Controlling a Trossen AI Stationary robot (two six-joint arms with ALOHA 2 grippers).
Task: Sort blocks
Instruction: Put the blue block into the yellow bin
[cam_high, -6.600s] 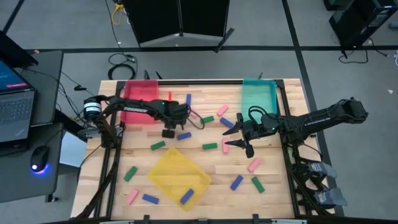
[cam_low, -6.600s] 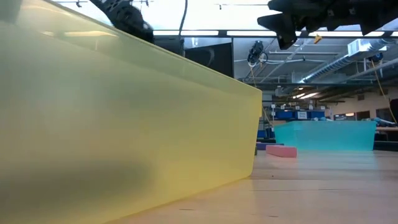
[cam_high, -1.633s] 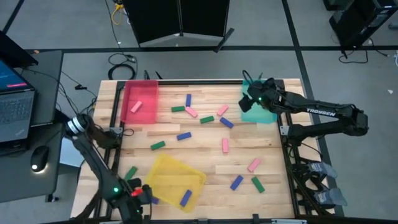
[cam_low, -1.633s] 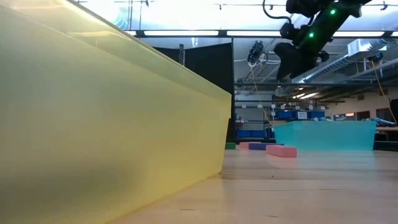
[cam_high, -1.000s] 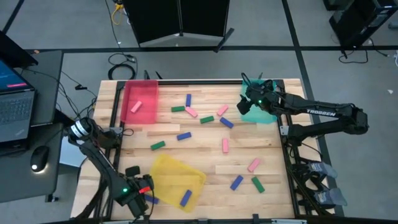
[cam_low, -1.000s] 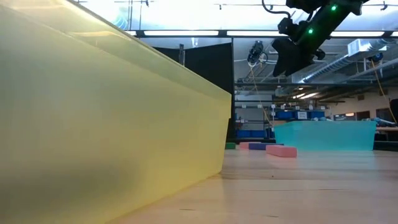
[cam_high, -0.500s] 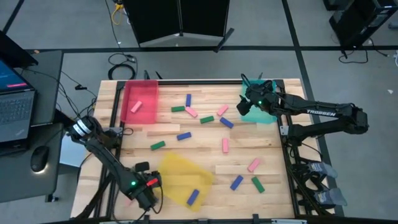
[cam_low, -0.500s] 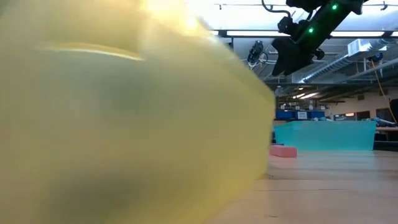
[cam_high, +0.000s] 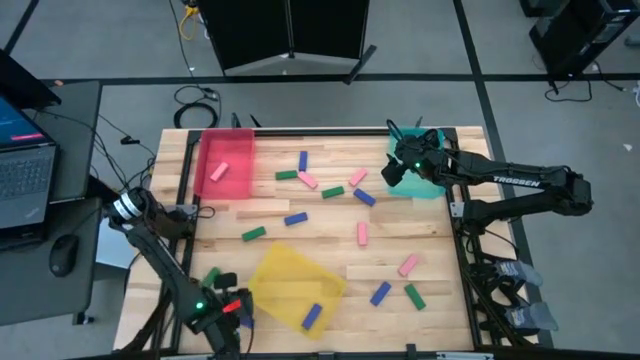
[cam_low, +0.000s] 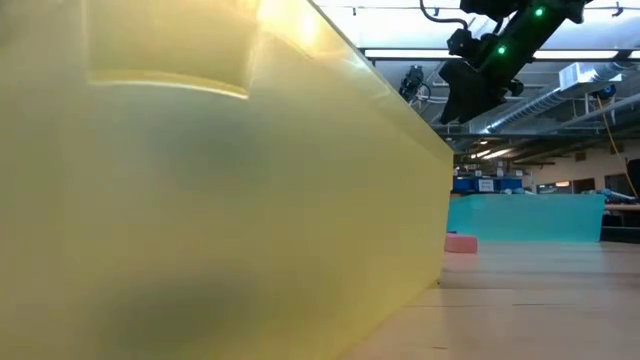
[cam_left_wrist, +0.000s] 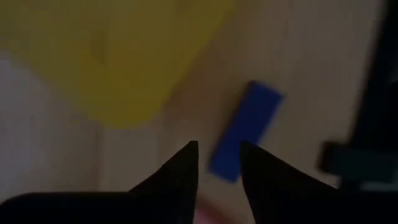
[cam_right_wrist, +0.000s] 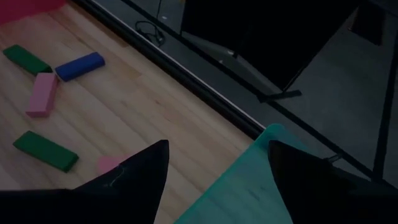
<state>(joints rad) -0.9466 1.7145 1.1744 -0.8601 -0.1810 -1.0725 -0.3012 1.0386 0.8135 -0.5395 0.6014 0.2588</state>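
Left claw (cam_high: 222, 312) has been drawn back toward the counter's (cam_high: 330, 235) near-left corner, fingers slightly parted and empty, just above a blue block (cam_left_wrist: 245, 129) beside the yellow tray (cam_high: 295, 287). That tray has been turned slightly; one blue block (cam_high: 312, 316) is held in it. One pink block (cam_high: 220, 171) is seen in the red tray (cam_high: 226, 150). Right claw (cam_high: 393, 170) hangs spread and empty by the teal tray (cam_high: 428, 185).
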